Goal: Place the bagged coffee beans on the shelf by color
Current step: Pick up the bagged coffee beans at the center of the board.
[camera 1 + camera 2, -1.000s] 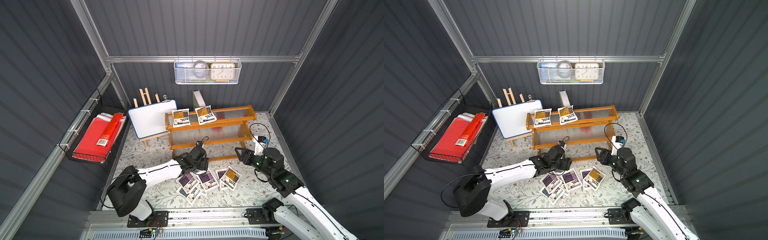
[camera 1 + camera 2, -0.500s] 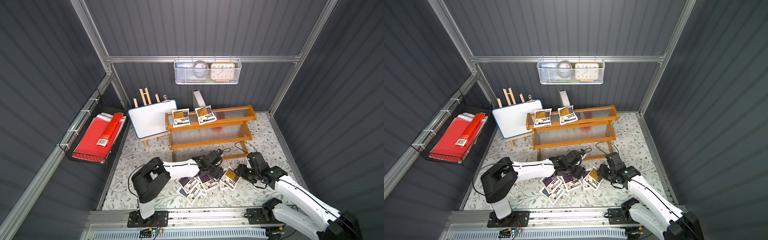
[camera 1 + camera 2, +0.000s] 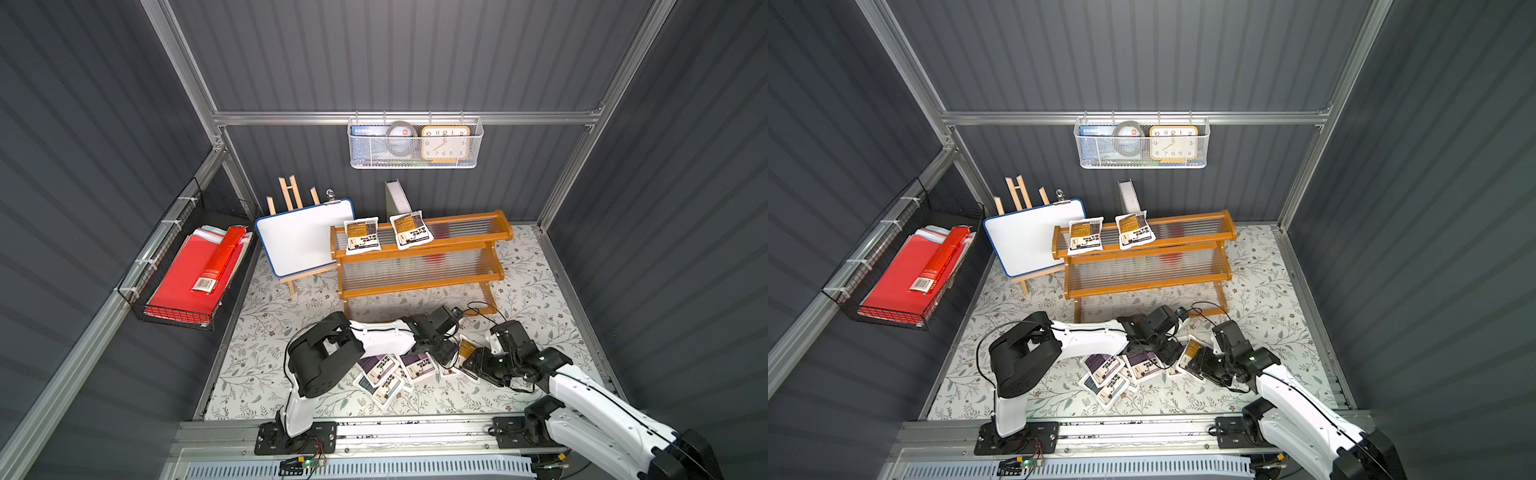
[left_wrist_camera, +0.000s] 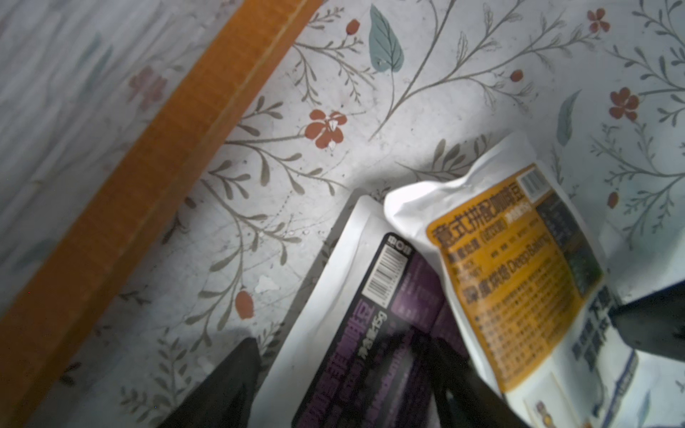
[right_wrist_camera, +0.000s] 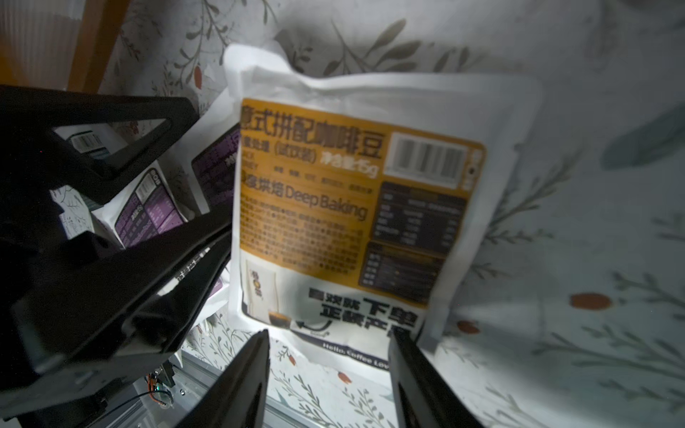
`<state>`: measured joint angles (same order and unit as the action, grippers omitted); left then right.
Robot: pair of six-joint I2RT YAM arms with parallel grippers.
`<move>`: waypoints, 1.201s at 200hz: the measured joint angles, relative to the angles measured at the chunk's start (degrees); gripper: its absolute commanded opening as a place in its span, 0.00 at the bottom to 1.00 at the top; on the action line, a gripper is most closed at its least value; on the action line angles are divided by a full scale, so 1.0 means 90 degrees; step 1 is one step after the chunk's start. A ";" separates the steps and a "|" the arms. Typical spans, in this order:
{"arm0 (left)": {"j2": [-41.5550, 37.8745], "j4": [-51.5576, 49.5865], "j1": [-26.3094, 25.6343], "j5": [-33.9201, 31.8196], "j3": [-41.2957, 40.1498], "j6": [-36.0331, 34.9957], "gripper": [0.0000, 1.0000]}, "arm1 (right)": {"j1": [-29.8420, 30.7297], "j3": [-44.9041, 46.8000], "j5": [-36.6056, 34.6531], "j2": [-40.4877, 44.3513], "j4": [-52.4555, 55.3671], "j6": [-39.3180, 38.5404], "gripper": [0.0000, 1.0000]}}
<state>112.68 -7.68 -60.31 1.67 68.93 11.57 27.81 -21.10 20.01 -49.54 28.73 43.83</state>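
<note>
Target for the coming grasp: yellow-orange coffee pouch [image 5: 352,207], on the floral mat [image 5: 593,259] in front of the shelf [image 3: 419,248], not yet up on the top tier beside the shelved yellow-orange pair [image 3: 362,235]. Lies straight ahead of the right gripper [image 5: 330,335], printed face up, bottom seam nearest, barcode end farthest (long axis roughly along the line of approach). Reaches with that seam just into the gap between spread fingers: parted, unclamped, holding nothing. Overlaps a purple pouch [image 4: 356,315] on one side, itself straddled by the left gripper [image 4: 339,344], fingers likewise apart and seemingly empty. Nearer arm for the yellow-orange one, in both top views: right. Calls, probably, for a short advance and a squeeze on the seam, without dragging the purple neighbour.
</note>
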 measured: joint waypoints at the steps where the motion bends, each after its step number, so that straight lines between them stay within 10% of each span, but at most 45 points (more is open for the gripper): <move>1: 0.0002 0.0000 0.0000 0.0002 0.0005 0.0000 0.73 | 0.0000 0.0000 0.0005 -0.0005 -0.0024 -0.0007 0.56; 100: -0.0675 -0.0651 0.0153 -0.0542 -0.0073 -0.0046 0.83 | 0.0000 -0.0051 -0.0158 -0.0209 -0.0372 -0.0274 0.53; 240: -0.0279 -0.0114 0.0534 0.1154 0.0199 -0.0243 0.83 | -0.0002 -0.0182 -0.1059 0.0350 0.0527 0.0039 0.55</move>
<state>110.17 -8.71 -55.51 12.05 70.72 9.39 27.79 -22.74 10.48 -46.39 33.47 44.18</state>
